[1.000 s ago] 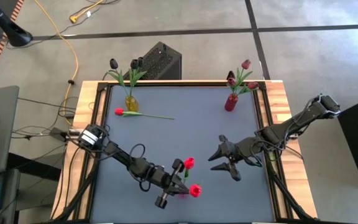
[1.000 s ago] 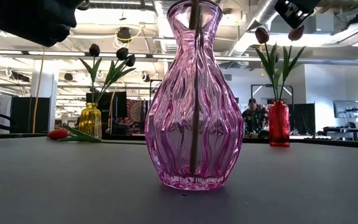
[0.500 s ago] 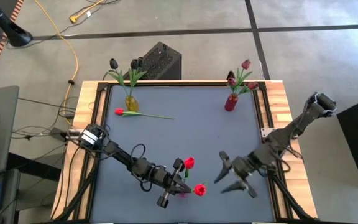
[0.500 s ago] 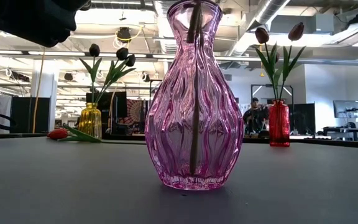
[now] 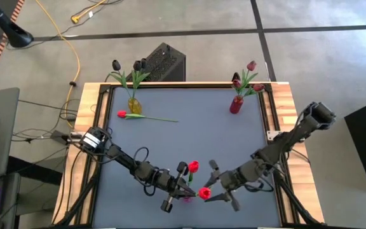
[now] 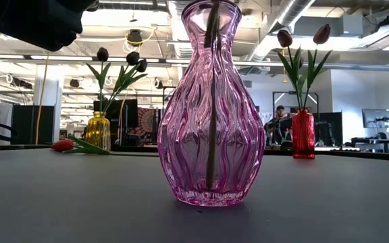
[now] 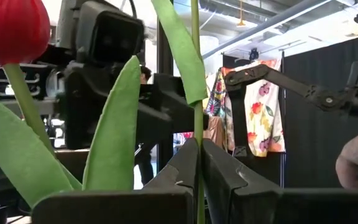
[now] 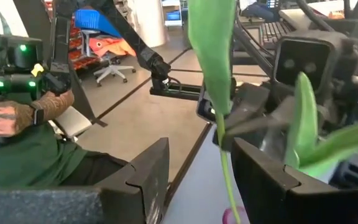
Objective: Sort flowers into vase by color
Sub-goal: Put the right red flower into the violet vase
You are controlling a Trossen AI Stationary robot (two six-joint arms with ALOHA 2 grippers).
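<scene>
A pink glass vase [image 6: 211, 135] stands near the table's near edge, with a green stem [image 6: 211, 101] upright inside it. Two bright red tulip heads [image 5: 192, 166] [image 5: 204, 193] show above it in the high view. My left gripper [image 5: 184, 183] [image 7: 199, 168] reaches in from the table's left and is shut on a tulip stem over the vase. My right gripper [image 5: 213, 182] [image 8: 201, 155] is open just right of the vase. Its fingers stand on either side of the same stem [image 8: 224, 162] without touching it. My left gripper pinches a thin green tulip stem [image 7: 195, 124] between its two fingers, coming roughly level from the table's left, with the fingers across the stem. The stem stands upright through the hold, a leaf just above the fingers. Whether this is the stem that reaches the vase floor, I cannot tell.
A yellow vase [image 5: 134, 105] with near-black tulips stands at the far left and a red vase [image 5: 236, 105] with dark crimson tulips at the far right. One red tulip [image 5: 146, 117] lies on the mat beside the yellow vase. A person sits beyond the table in both wrist views.
My right gripper has swept from the middle right of the table toward the near edge and left, up to the pink vase and the held stem, staying open. My left gripper has kept still, shut on the stem.
</scene>
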